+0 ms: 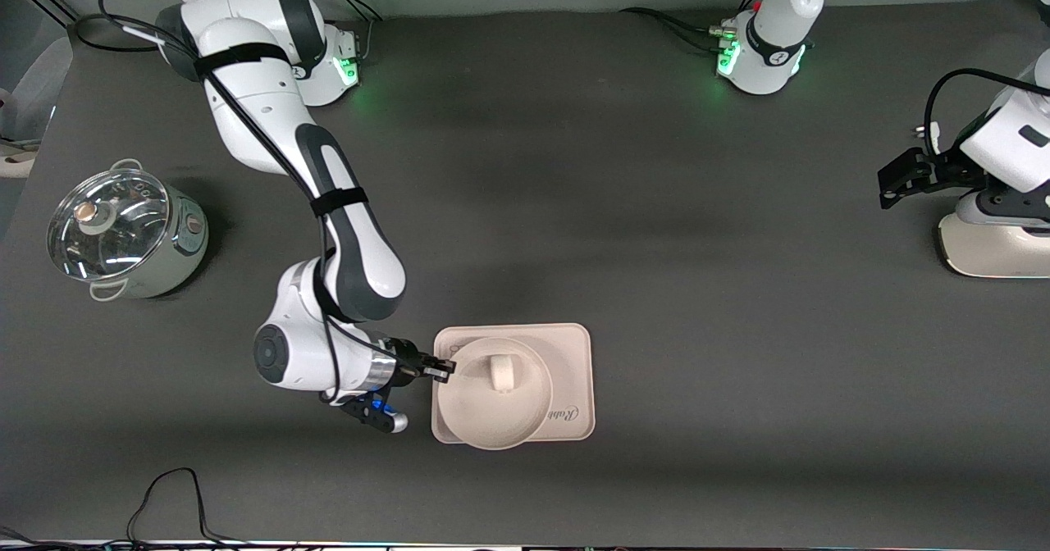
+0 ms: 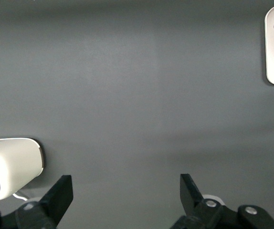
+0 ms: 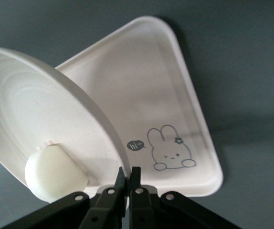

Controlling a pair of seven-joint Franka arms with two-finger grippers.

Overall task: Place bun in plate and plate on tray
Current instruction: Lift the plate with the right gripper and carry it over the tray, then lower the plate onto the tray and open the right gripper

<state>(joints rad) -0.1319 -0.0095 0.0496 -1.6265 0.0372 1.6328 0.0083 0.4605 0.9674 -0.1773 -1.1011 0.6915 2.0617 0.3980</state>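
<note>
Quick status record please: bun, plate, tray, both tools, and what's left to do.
bun: in the plate
plate: over the tray, rim pinched by the right tool, tilted in the right wrist view
tray: flat on the table, under the plate
right tool: shut on the plate rim
left tool: open, holding nothing, waiting at the left arm's end of the table
remaining: probably set the plate flat and release
</note>
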